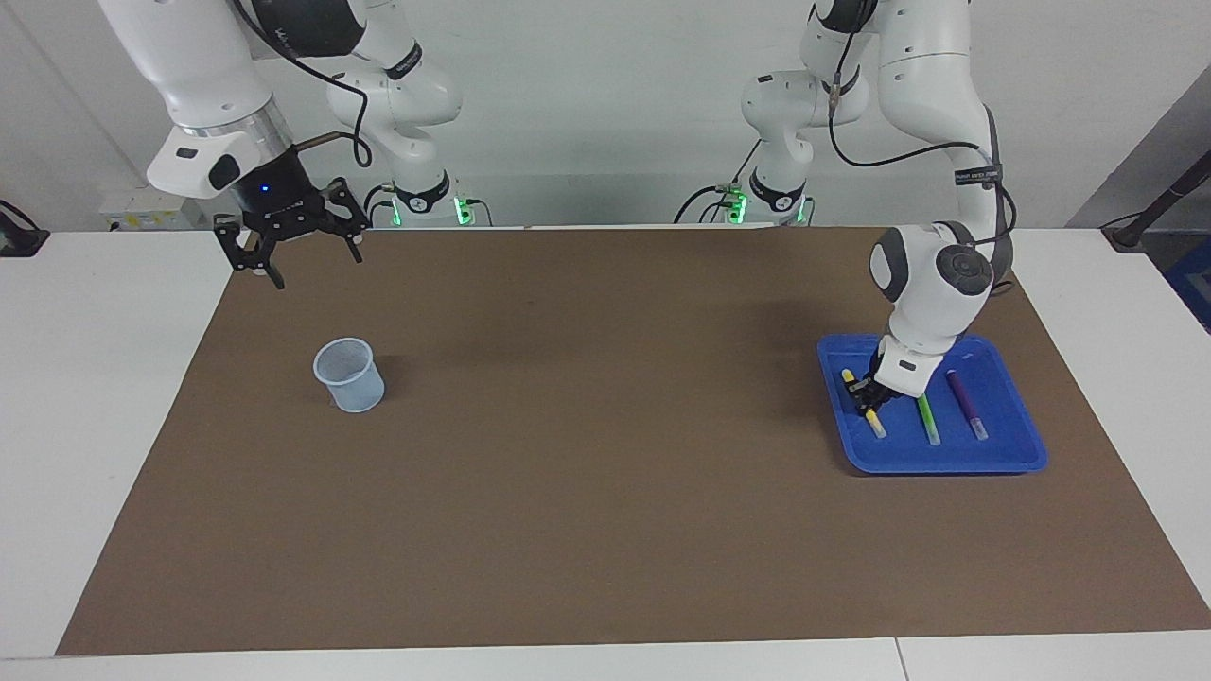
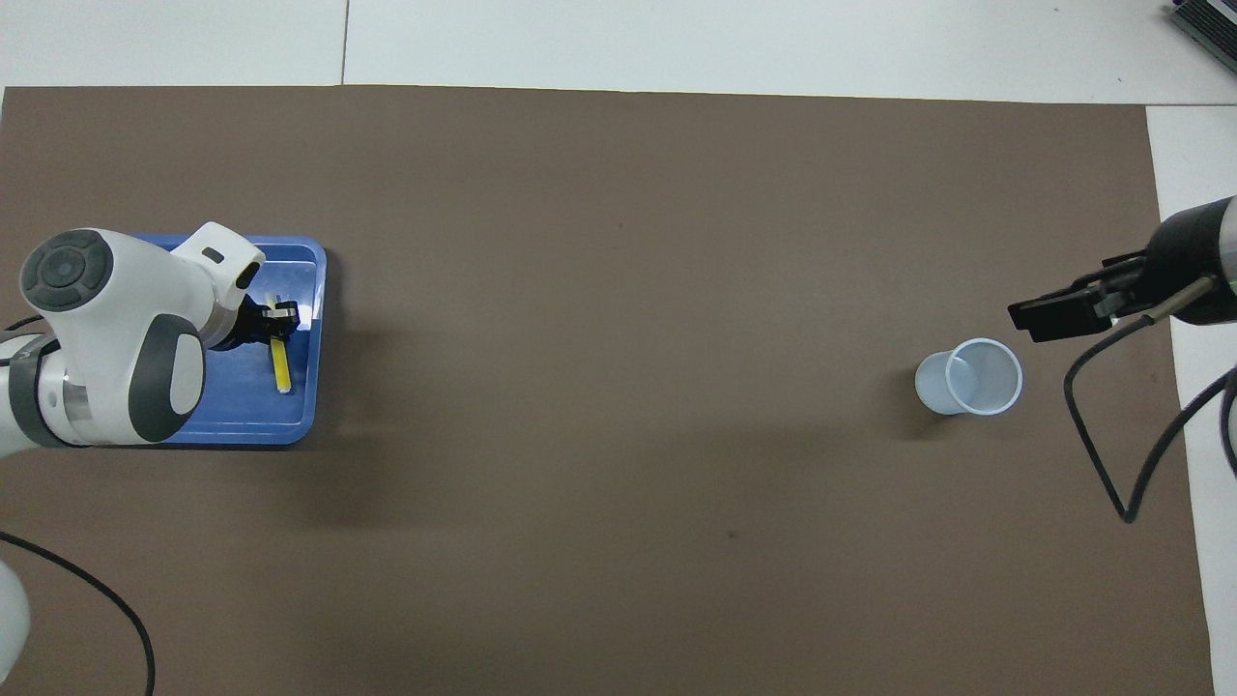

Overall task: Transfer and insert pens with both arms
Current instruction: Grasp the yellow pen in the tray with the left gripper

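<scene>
- A brown mat (image 1: 605, 445) covered most of the white surface (image 1: 95, 378); its whole middle lay bare between the cup and the tray, wide room for both arms.
- The blue tray (image 1: 1003, 456) sat on the mat toward the left arm's end, well inside the mat's edge.
- The pale cup (image 1: 349, 375) stood upright toward the right arm's end, mouth open, with clear mat all round it.
- The three pens lay in the tray, roughly parallel and apart, each with its pale cap end pointing away from the robots.
- The yellow pen (image 1: 874, 422) lay on the side nearest the cup, the green pen (image 1: 928, 420) in the middle, the purple pen (image 1: 967, 403) on the outer side.
- In the overhead view only the yellow pen (image 2: 281, 366) showed; the left arm's wrist hid the other two.
- The left gripper (image 1: 865, 397) was down in the tray, clenched on the yellow pen nearer its upper end; the pen's tail end showed above the gripper and the cap end below it.
- The green pen lay just beside the left gripper's body, not touched.
- The right gripper (image 1: 305, 255) hung released, fingers spread, over the mat near its end by the cup, up above the cup's level and nothing in it.
- A black cable (image 2: 1121, 464) looped from the right wrist over the mat's end near the cup.
</scene>
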